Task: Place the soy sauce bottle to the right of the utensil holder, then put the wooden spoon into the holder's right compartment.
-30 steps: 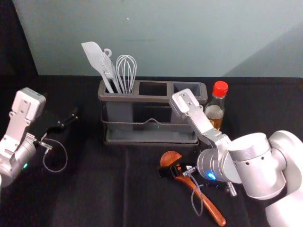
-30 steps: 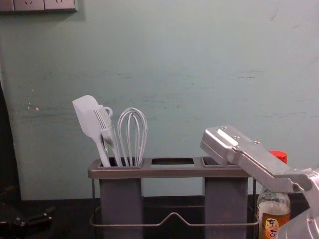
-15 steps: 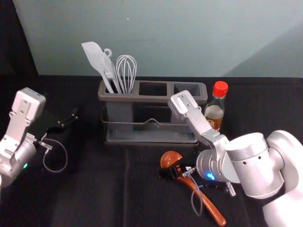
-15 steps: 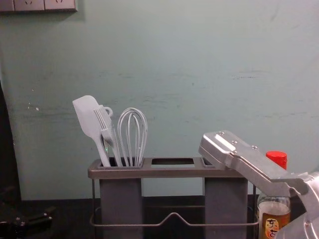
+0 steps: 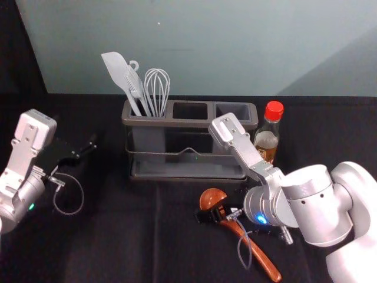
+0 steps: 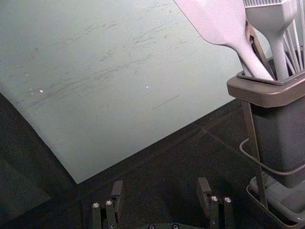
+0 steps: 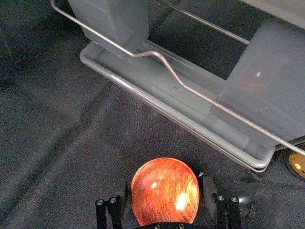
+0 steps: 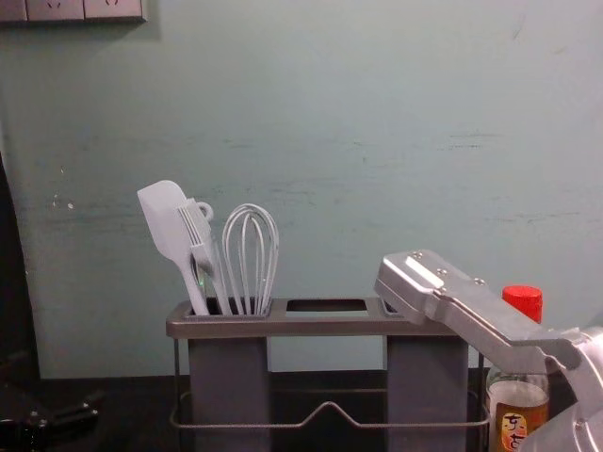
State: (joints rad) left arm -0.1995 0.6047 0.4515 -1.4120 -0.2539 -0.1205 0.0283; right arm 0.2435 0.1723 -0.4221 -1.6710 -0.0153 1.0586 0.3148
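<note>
Wooden spoon (image 5: 259, 262) next, I'd judge, since the soy sauce bottle (image 5: 267, 140) stands upright just right of the utensil holder (image 5: 189, 123). It lies on the dark cloth (image 5: 112, 247) on the near side of the holder, bowl (image 5: 211, 197) toward the holder, handle running near and right. It should be light and stiff, hardly fragile, but the polished, rounded wood may roll or slip; I'd take it at the neck, just behind the bowl, handle free to go down into the right compartment (image 5: 242, 108). The right arm reaches in from the right, wrist low, its gripper (image 7: 164, 191) at the bowl end with jaws wide, one on either side and not closed on it. The left gripper (image 6: 159, 187) waits left of the holder, jaws well apart with nothing between them.
</note>
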